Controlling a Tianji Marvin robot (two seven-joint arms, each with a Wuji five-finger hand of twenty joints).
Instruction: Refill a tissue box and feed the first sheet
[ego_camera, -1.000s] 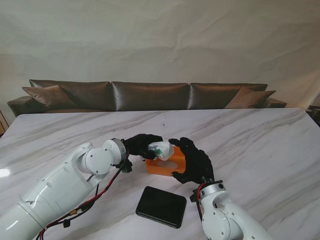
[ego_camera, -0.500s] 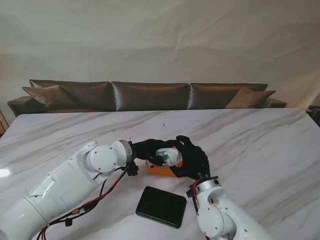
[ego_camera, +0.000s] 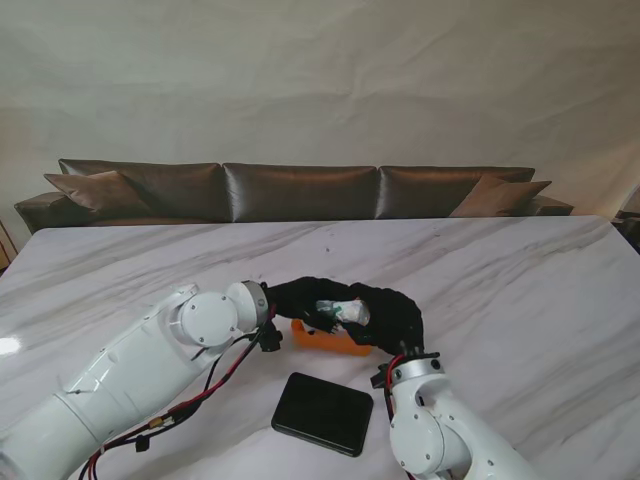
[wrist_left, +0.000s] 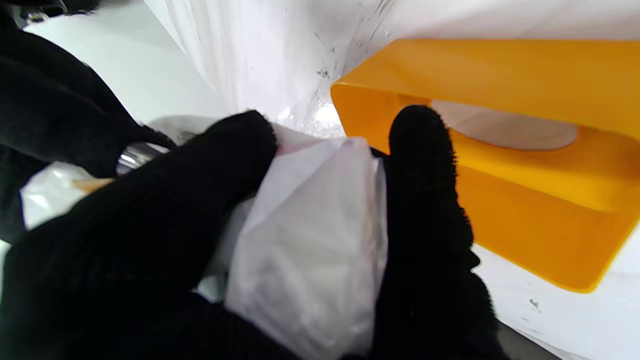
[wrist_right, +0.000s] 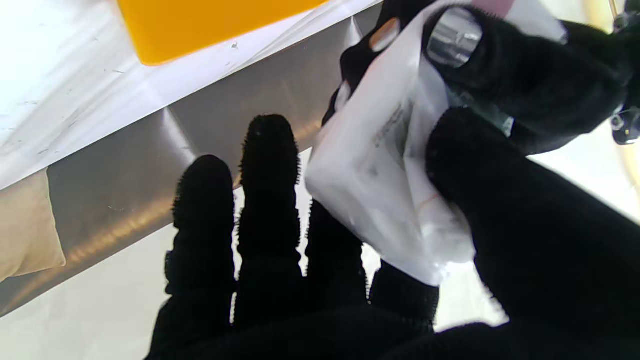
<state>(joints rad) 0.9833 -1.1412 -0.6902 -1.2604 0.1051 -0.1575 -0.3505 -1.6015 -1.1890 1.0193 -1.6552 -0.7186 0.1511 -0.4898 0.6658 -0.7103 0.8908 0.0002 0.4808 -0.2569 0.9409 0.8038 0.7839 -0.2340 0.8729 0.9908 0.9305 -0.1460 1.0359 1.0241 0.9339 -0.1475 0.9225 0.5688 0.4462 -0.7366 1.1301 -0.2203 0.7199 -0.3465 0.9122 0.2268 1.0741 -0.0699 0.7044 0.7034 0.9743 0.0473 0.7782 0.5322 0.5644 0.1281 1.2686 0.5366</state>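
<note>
Surface: white marble table (ego_camera: 500, 270) w/ grey veins, wide, fills the stand view. Behind its far edge a dark brown leather sofa (ego_camera: 300, 190) w/ cushions at both ends, pale wall beyond. A flat black slab (ego_camera: 322, 412) lies on the table near me, just nearer than the box, apart from it.

Task items: orange tissue box (ego_camera: 325, 340) sits on the table at centre, mostly covered by both hands. In the left wrist view it's (wrist_left: 500, 150) clear: open, hollow, table showing through an oval slot. The tissue pack (ego_camera: 345, 312), white in clear plastic wrap, is held up over the box between the two black-gloved hands.

Left hand (ego_camera: 305, 300): thumb & fingers (wrist_left: 425, 200) curled round the pack (wrist_left: 310, 250), pinching it from both sides. Right hand (ego_camera: 390, 315): thumb pressed on the pack (wrist_right: 390, 175), other fingers (wrist_right: 270, 165) straight, side by side, only slightly apart; can't tell if they touch the wrap.

Hard to see: whether the pack touches the box, hidden by hands in the stand view. Print on the wrap blurred. Right wrist view shows only a corner of the box (wrist_right: 200, 25), cut off at the edge.
</note>
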